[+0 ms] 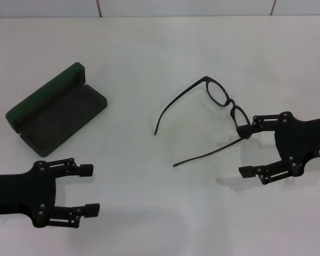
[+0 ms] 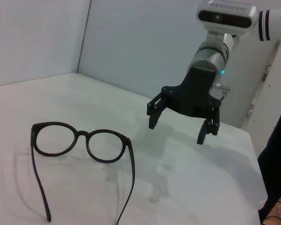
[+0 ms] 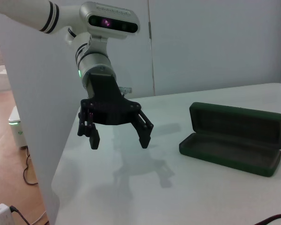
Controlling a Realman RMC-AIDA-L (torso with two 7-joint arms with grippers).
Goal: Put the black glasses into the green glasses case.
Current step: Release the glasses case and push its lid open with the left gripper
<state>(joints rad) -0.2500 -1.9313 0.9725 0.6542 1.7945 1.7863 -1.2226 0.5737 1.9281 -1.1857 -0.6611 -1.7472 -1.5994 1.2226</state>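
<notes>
Glasses point(image 1: 224, 101) lie unfolded on the white surface point(image 1: 149, 53), well apart from the green case point(image 1: 56, 109), which sits open and empty. Right claw point(image 1: 246, 152) wide open, one finger just at the frame's end, nothing gripped. Left claw point(image 1: 88, 189) wide open, near the case. Grasp, carry and placement all remain.

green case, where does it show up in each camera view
Head view: the case lies open on the table's left side, ahead of the left gripper.
Left wrist view: not in it.
Right wrist view: the case lies open at the right, beside the left gripper.
Shared landmark: the left gripper, open, near the case in both views.
</notes>
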